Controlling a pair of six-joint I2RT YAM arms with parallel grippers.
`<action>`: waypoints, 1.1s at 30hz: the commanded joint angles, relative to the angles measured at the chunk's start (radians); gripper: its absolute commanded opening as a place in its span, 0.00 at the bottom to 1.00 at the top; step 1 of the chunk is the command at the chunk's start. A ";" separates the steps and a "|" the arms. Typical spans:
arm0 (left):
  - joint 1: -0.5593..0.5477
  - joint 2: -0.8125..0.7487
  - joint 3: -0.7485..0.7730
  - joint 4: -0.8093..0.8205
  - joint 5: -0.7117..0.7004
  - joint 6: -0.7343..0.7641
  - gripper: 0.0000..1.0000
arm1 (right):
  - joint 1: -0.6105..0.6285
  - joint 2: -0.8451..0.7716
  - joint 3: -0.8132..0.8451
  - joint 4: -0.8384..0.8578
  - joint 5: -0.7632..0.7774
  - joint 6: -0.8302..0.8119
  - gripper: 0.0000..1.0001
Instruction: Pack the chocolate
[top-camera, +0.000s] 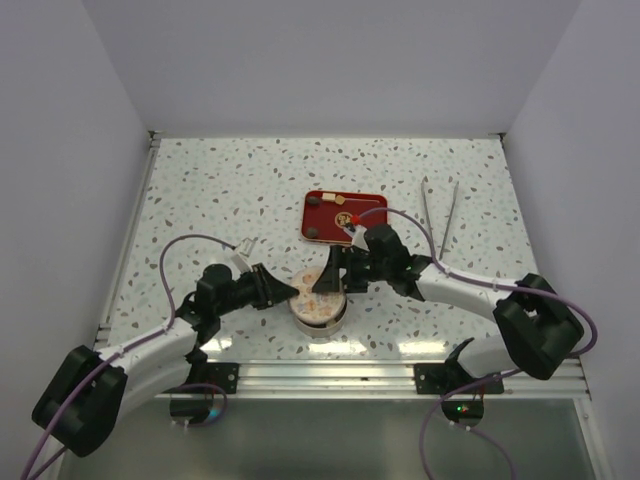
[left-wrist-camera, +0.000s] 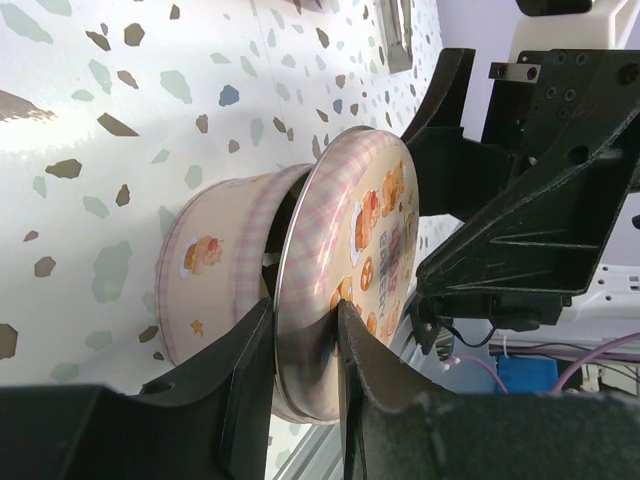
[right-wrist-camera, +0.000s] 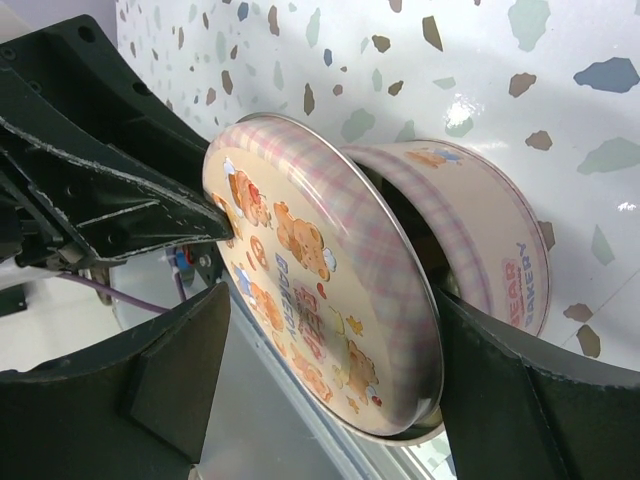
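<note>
Status: lid stage, closure not finished.

Your left gripper is clamped on the rim of the round pink-plaid metal lid printed with bears. The lid is tilted over the mouth of the matching round cream tin and is not seated. One edge sits near the tin's rim while the other stands clear of it.

Your right gripper straddles the same lid with its fingers spread wide, one on either side. No squeeze shows in its wrist view, so read it as not gripping.

Chocolate: from above you can see a few small dark pieces on the flat red rectangular tray, which lies just beyond the tin. The lid hides the tin's interior, so you cannot tell how many pieces are inside.

A pair of thin metal tongs lies on the table, well to the right of the tray.

Judgement: this is late in the task if the tray pieces are meant to stay out. Otherwise, those pieces have to be moved in first. Either way, the lid has yet to be levelled and pressed down all round. Watch the tilt, because a cocked lid may jam on the rim.
</note>
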 joint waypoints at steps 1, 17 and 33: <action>0.003 0.021 -0.041 -0.034 -0.018 0.004 0.18 | 0.001 -0.062 -0.002 0.060 -0.030 0.006 0.79; 0.003 -0.006 -0.064 -0.025 0.033 -0.094 0.17 | 0.001 -0.141 0.049 -0.110 0.033 -0.043 0.79; 0.003 0.003 -0.069 -0.017 0.008 -0.102 0.15 | 0.001 -0.196 0.061 -0.203 0.082 -0.080 0.79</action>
